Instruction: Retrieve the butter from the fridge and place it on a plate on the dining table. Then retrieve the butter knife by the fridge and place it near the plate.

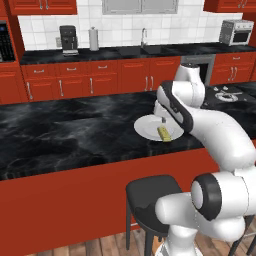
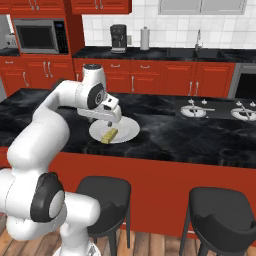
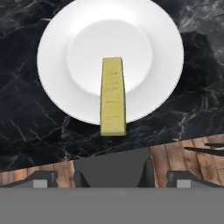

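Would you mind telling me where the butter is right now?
The butter lies on the white plate near the dining table's front edge, one end overhanging the plate's rim.

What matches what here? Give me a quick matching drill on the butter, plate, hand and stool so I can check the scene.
Things:
1. butter
2. plate
3. hand
4. stool

States:
A. open, above the plate
B. on the dining table, near its front edge
C. on the floor in front of the table's red side
D. lying on the plate, one end over its rim

Pairs: 1-D, 2-B, 3-A, 4-C
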Controlling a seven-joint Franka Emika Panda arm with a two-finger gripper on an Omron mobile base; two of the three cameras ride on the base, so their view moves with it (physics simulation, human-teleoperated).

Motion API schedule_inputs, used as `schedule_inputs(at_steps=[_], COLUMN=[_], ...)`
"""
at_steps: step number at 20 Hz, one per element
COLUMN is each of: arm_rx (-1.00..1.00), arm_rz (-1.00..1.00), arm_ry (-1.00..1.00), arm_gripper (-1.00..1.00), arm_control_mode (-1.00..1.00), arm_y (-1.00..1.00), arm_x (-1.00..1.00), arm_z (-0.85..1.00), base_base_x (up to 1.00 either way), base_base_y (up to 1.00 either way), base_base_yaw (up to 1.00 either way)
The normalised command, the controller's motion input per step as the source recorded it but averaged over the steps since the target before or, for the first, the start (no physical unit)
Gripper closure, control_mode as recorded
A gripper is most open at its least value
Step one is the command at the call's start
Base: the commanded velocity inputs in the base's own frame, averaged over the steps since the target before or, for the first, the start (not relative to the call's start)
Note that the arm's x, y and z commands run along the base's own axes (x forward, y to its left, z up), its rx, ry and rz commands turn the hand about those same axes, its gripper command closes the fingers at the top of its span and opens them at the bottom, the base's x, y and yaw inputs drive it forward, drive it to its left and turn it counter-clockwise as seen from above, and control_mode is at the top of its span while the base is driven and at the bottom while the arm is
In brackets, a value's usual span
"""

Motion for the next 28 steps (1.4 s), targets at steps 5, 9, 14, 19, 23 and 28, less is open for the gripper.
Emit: schedule_inputs(at_steps=[5,9,14,19,23,28], arm_rx=[-0.01,-0.06,0.0,0.01,0.0,0.0], arm_rz=[0.0,0.02,0.07,0.08,0.05,0.02], arm_ry=[0.52,0.4,-0.08,-0.41,-0.31,0.0], arm_gripper=[-1.0,-1.0,-1.0,-1.0,-1.0,-1.0], arm_control_mode=[-1.0,-1.0,-1.0,-1.0,-1.0,-1.0], arm_y=[0.05,0.03,0.12,0.0,0.0,0.02], arm_x=[-1.0,-1.0,-0.97,-0.99,-0.47,0.0], arm_z=[-0.02,-0.16,0.0,0.0,0.0,0.0], base_base_x=[0.0,0.0,0.0,0.0,0.0,0.0], base_base_y=[0.0,0.0,0.0,0.0,0.0,0.0], base_base_yaw=[0.0,0.0,0.0,0.0,0.0,0.0])
